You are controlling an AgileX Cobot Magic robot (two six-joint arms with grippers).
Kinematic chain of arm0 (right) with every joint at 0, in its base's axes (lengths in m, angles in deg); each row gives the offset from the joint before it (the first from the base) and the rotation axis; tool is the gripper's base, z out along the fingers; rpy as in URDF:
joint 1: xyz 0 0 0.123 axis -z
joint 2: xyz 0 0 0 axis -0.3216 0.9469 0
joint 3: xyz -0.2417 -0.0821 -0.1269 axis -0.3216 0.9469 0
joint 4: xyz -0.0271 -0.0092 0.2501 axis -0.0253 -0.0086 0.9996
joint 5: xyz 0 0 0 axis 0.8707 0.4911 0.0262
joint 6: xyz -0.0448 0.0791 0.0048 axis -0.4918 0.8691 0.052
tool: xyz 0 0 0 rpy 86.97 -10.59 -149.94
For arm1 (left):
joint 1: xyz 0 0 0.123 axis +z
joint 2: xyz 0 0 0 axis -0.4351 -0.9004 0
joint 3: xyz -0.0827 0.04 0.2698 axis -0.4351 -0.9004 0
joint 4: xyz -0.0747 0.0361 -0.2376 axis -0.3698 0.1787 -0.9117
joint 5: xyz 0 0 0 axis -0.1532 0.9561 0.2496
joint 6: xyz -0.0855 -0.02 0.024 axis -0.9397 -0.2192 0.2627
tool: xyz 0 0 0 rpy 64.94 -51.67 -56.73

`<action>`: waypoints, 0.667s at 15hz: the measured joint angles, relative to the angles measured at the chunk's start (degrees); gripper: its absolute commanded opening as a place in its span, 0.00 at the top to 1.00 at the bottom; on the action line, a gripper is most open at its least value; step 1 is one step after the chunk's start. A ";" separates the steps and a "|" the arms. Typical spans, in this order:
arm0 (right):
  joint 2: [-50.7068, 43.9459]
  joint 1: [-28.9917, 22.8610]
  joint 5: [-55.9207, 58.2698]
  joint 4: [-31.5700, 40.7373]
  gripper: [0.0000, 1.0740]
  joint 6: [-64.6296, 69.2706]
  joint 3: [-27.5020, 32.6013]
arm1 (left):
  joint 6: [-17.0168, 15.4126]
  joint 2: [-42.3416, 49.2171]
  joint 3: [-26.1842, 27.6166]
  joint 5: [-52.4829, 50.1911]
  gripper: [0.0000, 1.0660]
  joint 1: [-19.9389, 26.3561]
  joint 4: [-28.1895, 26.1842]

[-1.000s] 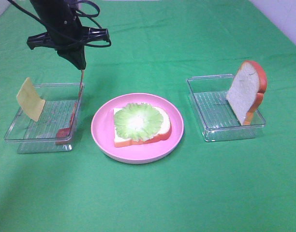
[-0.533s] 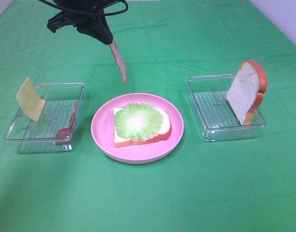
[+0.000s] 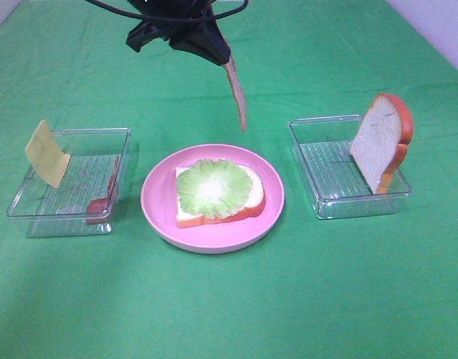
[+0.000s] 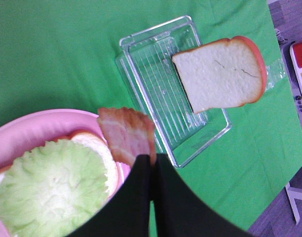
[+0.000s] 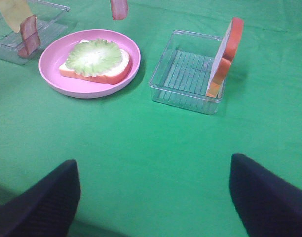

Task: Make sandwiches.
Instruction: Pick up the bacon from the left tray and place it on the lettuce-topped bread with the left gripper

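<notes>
Fingers shut tight on a bacon strip point(image 4: 125, 134), the left gripper point(image 4: 152, 160) has swung it from the left tray point(image 3: 34, 213) to hang by the pink plate point(image 3: 158, 213), at its far rim; laying it on the lettuce point(image 3: 212, 187) looks next. The right gripper point(image 5: 153, 197) gapes empty. Counted: two bread slices point(image 3: 379, 142), two bacon strips, one lettuce, one cheese square point(image 3: 47, 153), two trays.

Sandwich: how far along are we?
Done: bread slice with lettuce on the pink plate. In hand: left gripper shut on a bacon strip, hanging near the plate's far rim. To do: place it, then the second bacon strip and cheese from the left tray, and the second bread slice from the right tray.
</notes>
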 measured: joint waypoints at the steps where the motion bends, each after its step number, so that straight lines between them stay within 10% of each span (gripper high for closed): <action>1: 0.00 0.00 0.00 0.00 0.29 0.00 0.00 | 0.00 0.00 0.00 0.00 1.00 -0.52 0.00; 10: 0.00 0.00 0.00 0.00 0.29 0.00 0.00 | 0.29 -6.65 0.00 1.60 1.00 -7.28 -0.17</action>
